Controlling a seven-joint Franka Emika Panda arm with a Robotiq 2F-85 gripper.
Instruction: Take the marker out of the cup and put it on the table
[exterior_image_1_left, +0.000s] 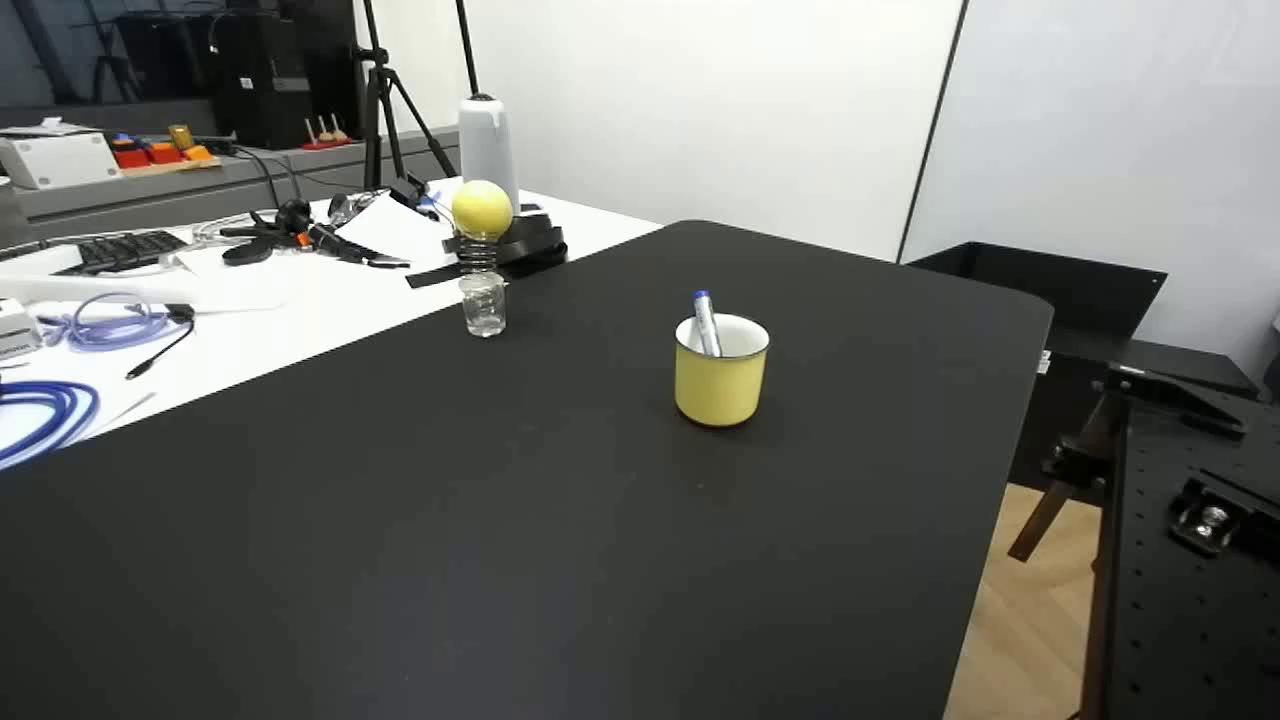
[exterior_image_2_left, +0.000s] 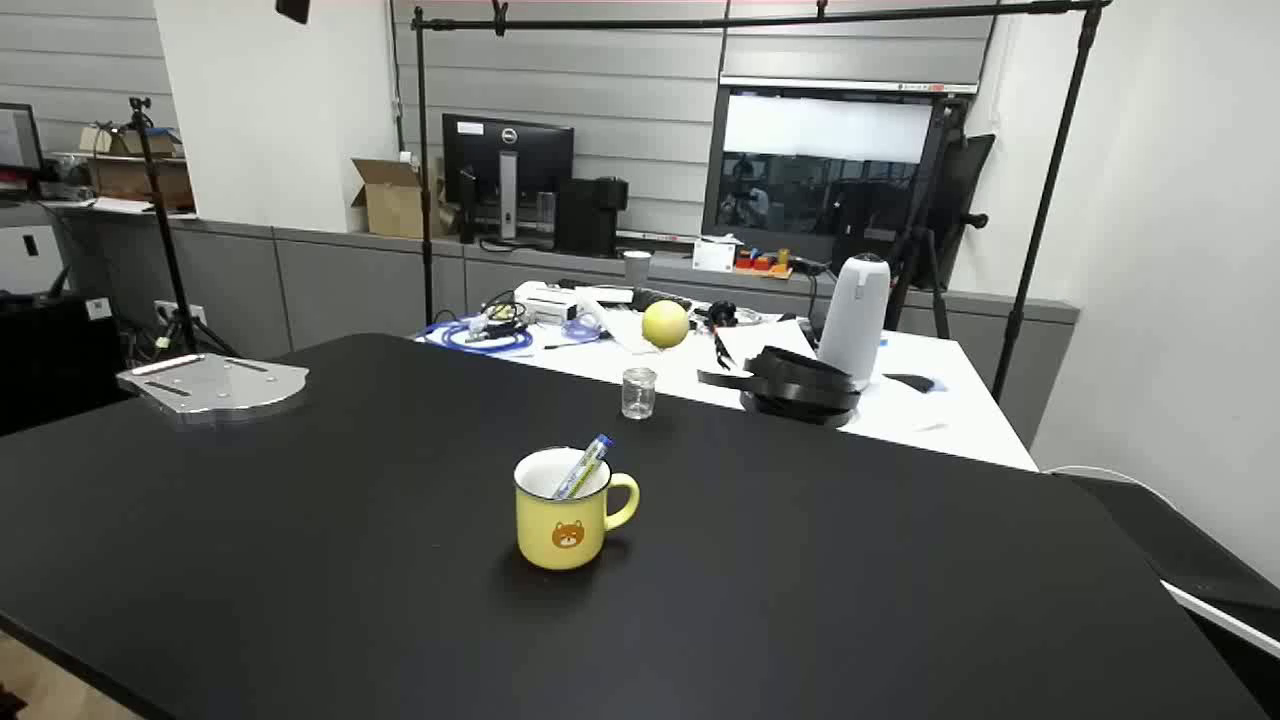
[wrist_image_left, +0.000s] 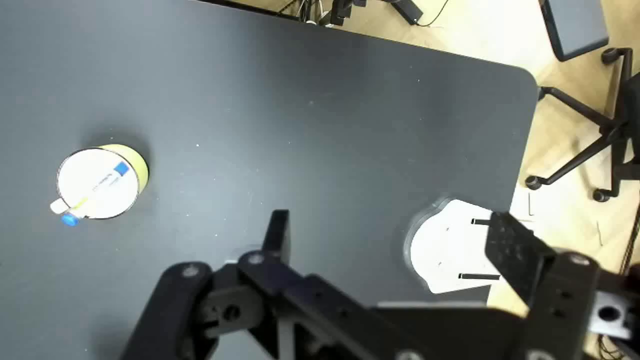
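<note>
The marker stands slantwise inside the yellow mug, leaning toward the handle, its blue end poking out above the rim. The mug sits upright on the black table; it has a white inside, a thin dark line round the rim and a brown bear face on its side. In the wrist view the gripper has its two fingers spread wide apart with nothing held between them, and the mug is well apart from it, toward the left of that picture. A pale slotted plate lies on the table, partly hidden by the finger at the right of the picture. In both exterior views a small clear glass stands on the table near the white desk. In an exterior view a coil shows between that glass and a yellow ball above it; what bears the ball is hard to tell. On the desk are black straps, a white rounded device and a looped blue cable. Behind it stand a Dell monitor and an open cardboard box.
</note>
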